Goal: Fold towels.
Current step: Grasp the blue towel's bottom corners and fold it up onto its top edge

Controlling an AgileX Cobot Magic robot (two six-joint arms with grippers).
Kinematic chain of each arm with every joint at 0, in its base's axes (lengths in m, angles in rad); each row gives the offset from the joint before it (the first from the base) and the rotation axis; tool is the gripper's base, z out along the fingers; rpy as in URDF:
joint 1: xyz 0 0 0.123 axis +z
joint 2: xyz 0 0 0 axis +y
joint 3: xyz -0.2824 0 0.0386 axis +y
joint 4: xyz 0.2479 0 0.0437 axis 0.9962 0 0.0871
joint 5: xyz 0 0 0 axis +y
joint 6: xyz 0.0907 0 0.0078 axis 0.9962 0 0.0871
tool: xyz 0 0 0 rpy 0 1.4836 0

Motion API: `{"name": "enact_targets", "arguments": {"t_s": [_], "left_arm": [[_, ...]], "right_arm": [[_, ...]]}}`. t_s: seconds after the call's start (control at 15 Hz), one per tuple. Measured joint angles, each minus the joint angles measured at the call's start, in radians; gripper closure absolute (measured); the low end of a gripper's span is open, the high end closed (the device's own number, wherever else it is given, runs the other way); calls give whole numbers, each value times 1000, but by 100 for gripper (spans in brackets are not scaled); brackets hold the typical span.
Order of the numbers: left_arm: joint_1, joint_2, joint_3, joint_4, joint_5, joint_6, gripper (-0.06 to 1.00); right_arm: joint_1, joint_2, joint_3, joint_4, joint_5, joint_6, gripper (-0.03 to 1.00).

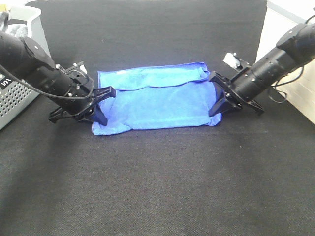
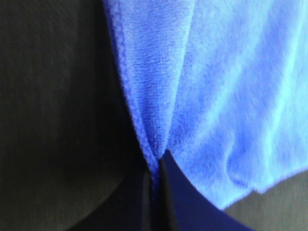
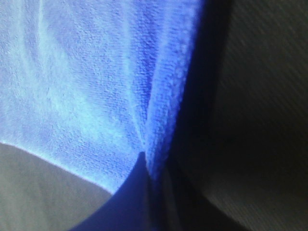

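Note:
The royal-blue towel point(image 1: 155, 98) lies on the black table, folded over into a band with a flap along its far edge. At the towel's left near corner my left gripper point(image 1: 101, 114) is shut on the hem. In the left wrist view the blue towel point(image 2: 216, 96) bunches into the closed fingertips point(image 2: 155, 168). My right gripper point(image 1: 215, 111) pinches the right near corner, shut on the cloth. The right wrist view shows the towel point(image 3: 96, 82) puckered where the fingertips point(image 3: 144, 163) meet.
A grey perforated basket point(image 1: 17, 93) stands at the far left edge of the table. The black table cloth point(image 1: 157, 187) stretches wide in front of the towel. A pale wall or floor strip shows at the far right point(image 1: 295, 29).

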Motion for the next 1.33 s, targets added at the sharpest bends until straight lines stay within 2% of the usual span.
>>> {"name": "enact_targets", "arguments": {"t_s": [0.07,0.13,0.2,0.33,0.6,0.67,0.8,1.07,1.33], "left_arm": [[0,0,0,0,0,0,93],[32,-28,0,38,96,0,93],[32,-28,0,38,96,0,93],[46,-70,34,78,167,8,93],[46,-169,190,98,172,20,94],[46,-204,291,99,167,20,94],[46,-229,368,99,135,20,94],[46,-274,360,98,115,16,94],[47,-276,225,101,91,-47,94]], "right_arm": [[0,0,0,0,0,0,97],[-13,-20,0,-11,62,7,97],[-13,-20,0,-11,62,7,97],[-12,-82,46,-32,98,15,97],[-11,-193,260,-35,63,16,97],[-1,-245,400,-30,21,4,97],[21,-291,500,-21,-40,-23,97],[25,-303,475,-11,-46,-35,97],[25,-302,321,-16,-46,-34,97]]}}
